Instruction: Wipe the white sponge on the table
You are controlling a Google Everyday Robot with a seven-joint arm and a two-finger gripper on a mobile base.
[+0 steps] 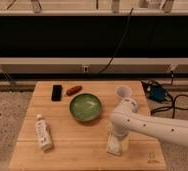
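Pincer [118, 135] over white sponge [114, 147], long axis near-far

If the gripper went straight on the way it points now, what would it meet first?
The gripper points down at the white sponge, near the front edge of the table, so the sponge comes first. It may already be touching it; depth is unclear.

Tool [116, 138] down on sponge [114, 146], front right of desk [77, 152]. Bowl [85, 107] just behind-left, cup [123, 93] behind: tight there. Bottle [43, 132] lies near left edge. Bare wood between bottle and sponge (widest gap). Arm [157, 127] blocks right side. Dark item [56, 92] and red item [74, 90] at back left.
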